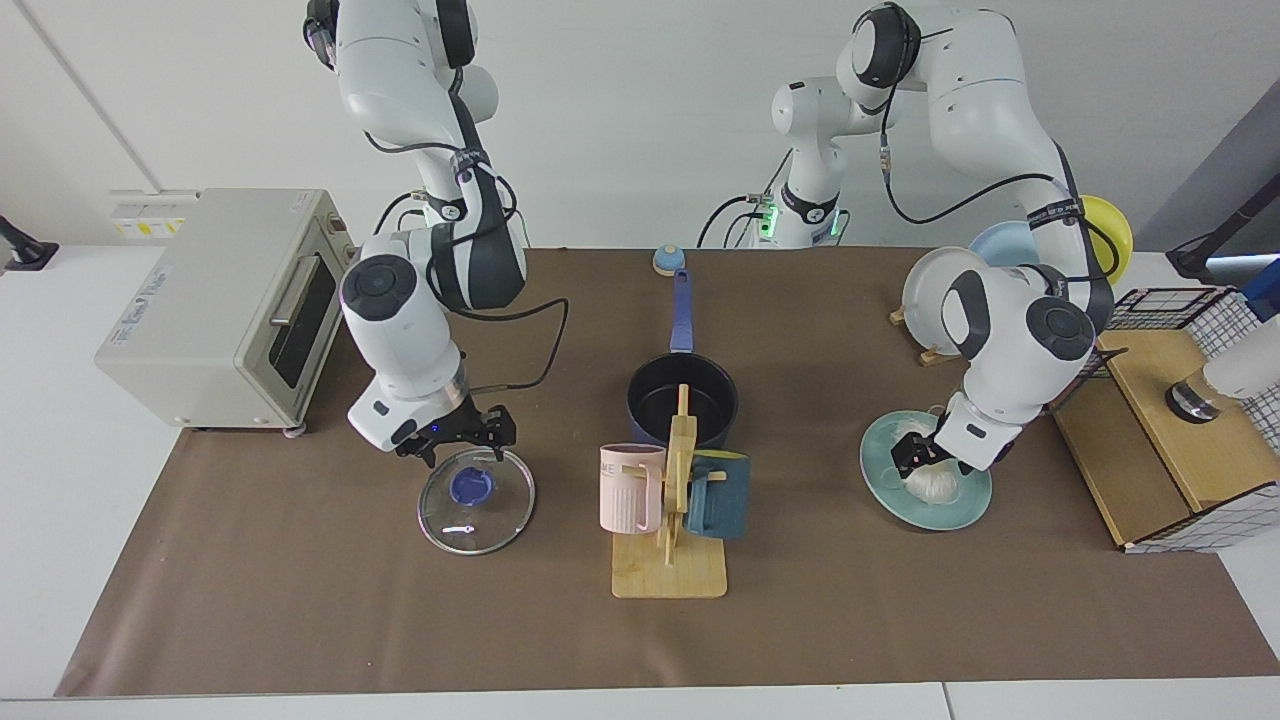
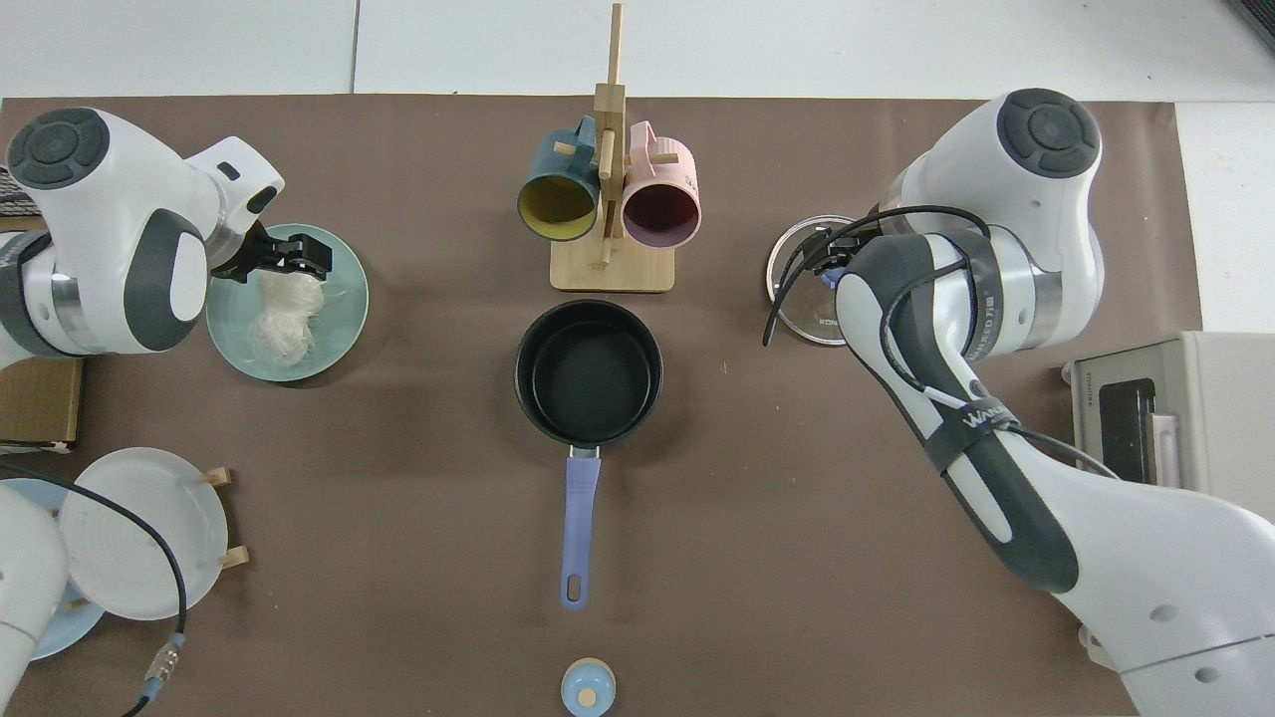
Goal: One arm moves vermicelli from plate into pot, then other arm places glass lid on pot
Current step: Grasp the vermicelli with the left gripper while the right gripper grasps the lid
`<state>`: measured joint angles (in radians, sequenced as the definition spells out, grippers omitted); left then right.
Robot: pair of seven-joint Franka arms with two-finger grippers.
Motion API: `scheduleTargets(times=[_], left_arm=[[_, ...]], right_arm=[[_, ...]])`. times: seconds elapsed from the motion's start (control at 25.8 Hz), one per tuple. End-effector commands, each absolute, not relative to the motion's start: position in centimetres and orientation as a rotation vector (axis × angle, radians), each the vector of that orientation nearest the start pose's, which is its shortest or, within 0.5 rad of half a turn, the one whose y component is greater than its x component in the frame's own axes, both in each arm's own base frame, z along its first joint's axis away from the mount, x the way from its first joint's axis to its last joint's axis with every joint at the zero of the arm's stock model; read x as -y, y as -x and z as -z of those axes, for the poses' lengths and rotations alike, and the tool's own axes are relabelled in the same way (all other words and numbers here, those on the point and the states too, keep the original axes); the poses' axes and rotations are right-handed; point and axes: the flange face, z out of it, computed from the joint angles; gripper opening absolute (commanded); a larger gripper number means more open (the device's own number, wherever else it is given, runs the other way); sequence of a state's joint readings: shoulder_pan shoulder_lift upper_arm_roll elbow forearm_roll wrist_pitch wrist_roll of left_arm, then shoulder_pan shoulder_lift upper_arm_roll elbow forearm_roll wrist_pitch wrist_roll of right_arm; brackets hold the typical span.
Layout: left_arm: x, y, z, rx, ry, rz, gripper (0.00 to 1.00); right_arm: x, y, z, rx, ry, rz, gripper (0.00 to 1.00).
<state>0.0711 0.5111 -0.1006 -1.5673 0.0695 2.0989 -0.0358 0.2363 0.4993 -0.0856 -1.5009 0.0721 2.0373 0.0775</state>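
The table (image 1: 300,620), under its brown mat, carries everything. The right arm (image 1: 420,300) reaches down from the toaster oven's (image 1: 220,300) side so that the right gripper (image 1: 462,437) hangs just over the far rim of the glass lid (image 1: 476,500), its jaws apart, seemingly staged for the knob. The left arm (image 1: 1010,330) bends low over the plate (image 1: 960,510); the left gripper (image 2: 289,253) sits at the top of the vermicelli (image 2: 279,319), jaws spread about the bundle's upper end, though whether they grip it is hard to tell from here. The pot (image 2: 588,373) stands empty between plate and lid, handle away from the mug rack (image 1: 670,500), so both arms have an open path to it.
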Motion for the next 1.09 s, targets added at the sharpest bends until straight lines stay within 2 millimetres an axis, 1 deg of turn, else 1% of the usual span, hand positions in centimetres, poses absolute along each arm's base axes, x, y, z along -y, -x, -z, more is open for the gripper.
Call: scheduleTargets(times=[0.0,0.12,0.23,0.31,0.43,0.47,0.54,0.62,0.66,0.7,0.74,0.78,0.82,0.89,0.97,1.05], left_arm=[[0.6,-68.9,-33.5,-0.063,3.113,0.073,1.00],[0.7,-68.7,-32.9,-0.059,3.115,0.064,1.00],[0.6,-68.4,-32.3,-0.073,3.114,0.047,1.00],[0.6,-68.1,-31.9,-0.077,3.114,0.035,1.00],[0.6,-67.8,-31.3,-0.078,3.114,0.032,1.00],[0.6,-67.9,-31.2,-0.067,3.115,0.035,0.98],[0.6,-67.9,-31.2,-0.057,3.116,0.035,0.77],[0.6,-67.9,-31.2,-0.046,3.120,0.032,0.50],[0.6,-67.9,-31.2,-0.036,3.122,0.035,0.39],[0.6,-67.9,-31.2,-0.025,3.124,0.035,0.23],[0.5,-67.9,-31.2,-0.023,3.124,0.035,0.11],[0.4,-67.9,-31.3,-0.010,3.126,0.035,0.03],[0.4,-67.9,-31.3,0.000,3.129,0.035,0.00],[0.3,-68.0,-31.5,0.086,3.137,0.022,0.00],[0.4,-68.2,-32.2,0.107,3.133,0.015,0.00],[0.4,-68.5,-33.3,0.123,3.135,-0.007,0.00]], right_arm=[[-11.9,-70.6,-36.3,0.072,3.162,0.065,1.00],[-11.7,-70.8,-35.0,0.075,3.173,0.058,1.00],[-11.6,-71.0,-34.3,0.075,3.177,0.056,1.00],[-11.3,-71.1,-33.4,0.067,3.177,0.048,1.00],[-11.3,-71.2,-32.5,0.066,3.180,0.040,1.00],[-11.4,-71.4,-32.1,0.057,3.181,0.038,1.00],[-11.8,-71.8,-31.8,0.051,3.181,0.038,1.00],[-12.0,-71.8,-31.4,0.035,3.183,0.029,1.00],[-12.1,-71.8,-31.2,0.025,3.184,0.027,1.00],[-12.1,-71.8,-30.9,0.016,3.185,0.023,1.00],[-12.2,-71.8,-30.7,0.014,3.183,0.017,1.00],[-12.2,-71.8,-30.4,0.009,3.184,0.013,1.00],[-12.2,-71.8,-30.3,-0.008,3.184,0.013,1.00],[-12.3,-71.8,-30.0,-0.031,3.186,0.004,1.00],[-12.3,-71.7,-30.0,-0.038,3.188,-0.002,1.00],[-12.3,-71.7,-30.0,-0.037,3.189,-0.002,1.00]])
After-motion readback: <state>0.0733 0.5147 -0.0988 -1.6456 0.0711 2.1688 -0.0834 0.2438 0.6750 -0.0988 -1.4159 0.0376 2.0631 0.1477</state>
